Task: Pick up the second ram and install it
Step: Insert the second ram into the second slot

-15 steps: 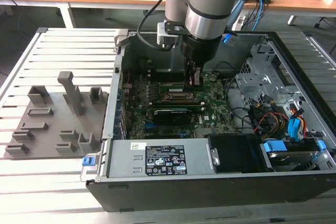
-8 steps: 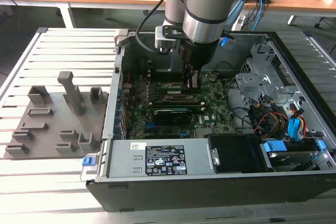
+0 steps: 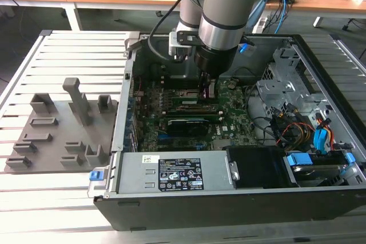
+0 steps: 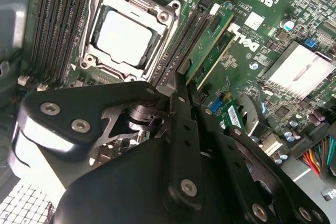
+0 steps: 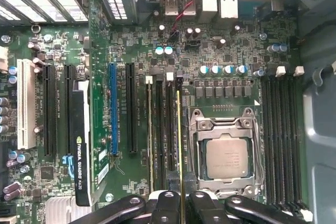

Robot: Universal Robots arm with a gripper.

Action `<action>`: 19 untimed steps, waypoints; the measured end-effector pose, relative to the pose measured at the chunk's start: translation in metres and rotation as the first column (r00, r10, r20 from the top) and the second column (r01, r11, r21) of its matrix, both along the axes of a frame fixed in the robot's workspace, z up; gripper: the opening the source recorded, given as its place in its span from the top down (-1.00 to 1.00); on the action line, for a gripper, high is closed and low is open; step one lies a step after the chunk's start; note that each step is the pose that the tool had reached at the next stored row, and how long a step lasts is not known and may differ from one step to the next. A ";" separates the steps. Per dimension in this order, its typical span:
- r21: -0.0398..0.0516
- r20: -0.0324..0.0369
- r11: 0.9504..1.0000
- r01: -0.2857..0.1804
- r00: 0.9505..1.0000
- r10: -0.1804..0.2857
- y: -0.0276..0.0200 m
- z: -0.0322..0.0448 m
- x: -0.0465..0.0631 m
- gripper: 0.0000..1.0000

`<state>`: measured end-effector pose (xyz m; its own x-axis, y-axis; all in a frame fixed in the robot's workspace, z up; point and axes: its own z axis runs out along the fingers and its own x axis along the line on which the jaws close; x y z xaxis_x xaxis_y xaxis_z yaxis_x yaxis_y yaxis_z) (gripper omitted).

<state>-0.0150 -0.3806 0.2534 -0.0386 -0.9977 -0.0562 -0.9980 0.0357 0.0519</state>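
1. Inside an open black desktop computer case (image 3: 240,198) on a slatted metal bench, the arm's black pincer (image 5: 181,203) hung low over the large green motherboard (image 5: 226,56).
2. It was clenched on the second ram (image 5: 179,145), a thin green circuit-board stick held edge-on between its fingers.
3. Directly beneath the pincer, beside the silver CPU socket (image 5: 227,156), the stick stood over the black memory slots (image 5: 164,129); whether it was fully seated could not be told.

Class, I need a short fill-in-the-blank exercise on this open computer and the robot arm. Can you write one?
1. The claw grips a thin green ____ by its flat faces.
2. The ram stands among the slots beside the ____ socket.
3. The motherboard lies inside an open computer ____.
4. A grey fixture lies outside the case, toward the exterior view's ____.

Missing words: ram; CPU; case; left
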 end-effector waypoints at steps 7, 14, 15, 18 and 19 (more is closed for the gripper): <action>0.000 0.000 1.000 0.000 1.000 0.000 -0.0050 -0.0090 -0.003 0.73; 0.000 0.000 1.000 0.000 1.000 0.000 -0.0058 -0.0224 -0.012 0.73; 0.001 0.000 1.000 0.000 1.000 0.000 -0.0059 -0.0227 -0.012 0.73; 0.015 0.000 1.000 0.000 1.000 0.000 -0.0058 -0.0232 -0.012 0.73; 0.016 0.000 1.000 0.000 1.000 0.000 -0.0058 -0.0235 -0.013 0.73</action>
